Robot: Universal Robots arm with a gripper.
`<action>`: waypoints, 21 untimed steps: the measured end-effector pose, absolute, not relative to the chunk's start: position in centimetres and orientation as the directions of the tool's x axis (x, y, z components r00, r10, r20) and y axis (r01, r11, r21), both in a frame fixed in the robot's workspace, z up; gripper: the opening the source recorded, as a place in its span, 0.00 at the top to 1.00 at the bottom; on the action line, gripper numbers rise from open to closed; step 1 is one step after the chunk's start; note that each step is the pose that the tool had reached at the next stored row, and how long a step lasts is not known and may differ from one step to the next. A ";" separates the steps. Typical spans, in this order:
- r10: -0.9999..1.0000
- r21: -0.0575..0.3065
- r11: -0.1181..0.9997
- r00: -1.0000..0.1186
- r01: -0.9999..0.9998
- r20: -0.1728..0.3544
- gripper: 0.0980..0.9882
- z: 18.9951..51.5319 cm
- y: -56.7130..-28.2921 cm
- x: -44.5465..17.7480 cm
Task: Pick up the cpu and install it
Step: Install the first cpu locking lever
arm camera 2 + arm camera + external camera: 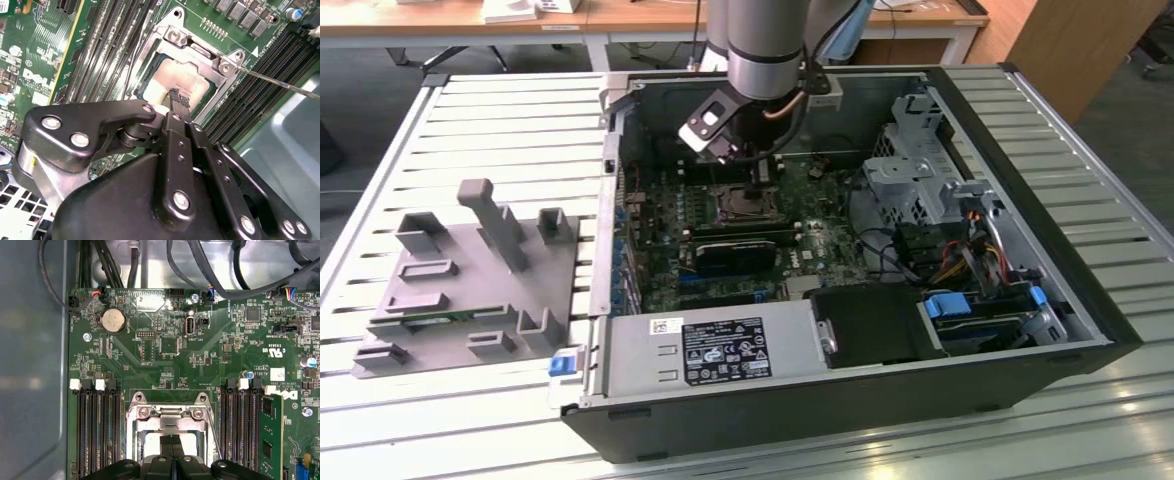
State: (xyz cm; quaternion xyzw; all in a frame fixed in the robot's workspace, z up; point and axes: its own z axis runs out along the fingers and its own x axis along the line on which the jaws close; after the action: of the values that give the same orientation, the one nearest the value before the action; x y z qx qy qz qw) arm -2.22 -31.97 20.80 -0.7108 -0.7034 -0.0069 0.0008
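From my station I see the arm [765, 40] coming straight down into the open computer case [854, 380], with the gripper [178, 96] hanging right over the processor socket [750, 203] near the middle of the green motherboard [200, 355]. In the second wrist view the 2 black fingers [176, 130] are pressed together into a single narrow tip, with no gap I can make out and nothing between them, and that tip sits on or just above the cpu [172, 82], which lies flat inside the metal socket frame [200, 52]; I cannot tell whether it actually touches. The first wrist view shows the same pale square of the cpu [152, 442] just beyond the finger ends, framed by the open bracket [170, 412], with memory slots [97, 435] on either side. I judge the chip light, stiff and slick on its shiny top, and delicate underneath, so it should be taken by 2 opposite edges, kept level, and never dragged across the socket. The wire latch lever [280, 82] stands clear to 1 side. The grey fixture blocks [467, 280] sit on the slatted table [494, 130], close beside the case.
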 end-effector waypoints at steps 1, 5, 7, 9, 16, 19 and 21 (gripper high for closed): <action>1.000 0.008 -0.011 0.010 1.000 0.011 0.99 20.8 -32.0 -2.2; 1.000 0.008 -0.011 0.010 1.000 0.011 0.99 21.0 -32.0 -2.2; 1.000 0.008 -0.011 0.010 1.000 0.011 0.99 21.1 -32.0 -2.2; 1.000 0.008 -0.011 0.010 1.000 0.011 0.99 21.3 -32.0 -2.2; 1.000 0.008 -0.011 0.010 1.000 0.011 0.99 22.0 -32.0 -2.2; 1.000 0.008 -0.011 0.010 1.000 0.011 0.99 22.1 -32.0 -2.2; 1.000 0.008 -0.011 0.010 1.000 0.011 0.99 22.2 -32.0 -2.2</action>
State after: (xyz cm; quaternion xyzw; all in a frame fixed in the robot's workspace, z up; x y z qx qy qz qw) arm -2.15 -31.97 22.24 -0.7108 -0.7034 -0.0066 0.0012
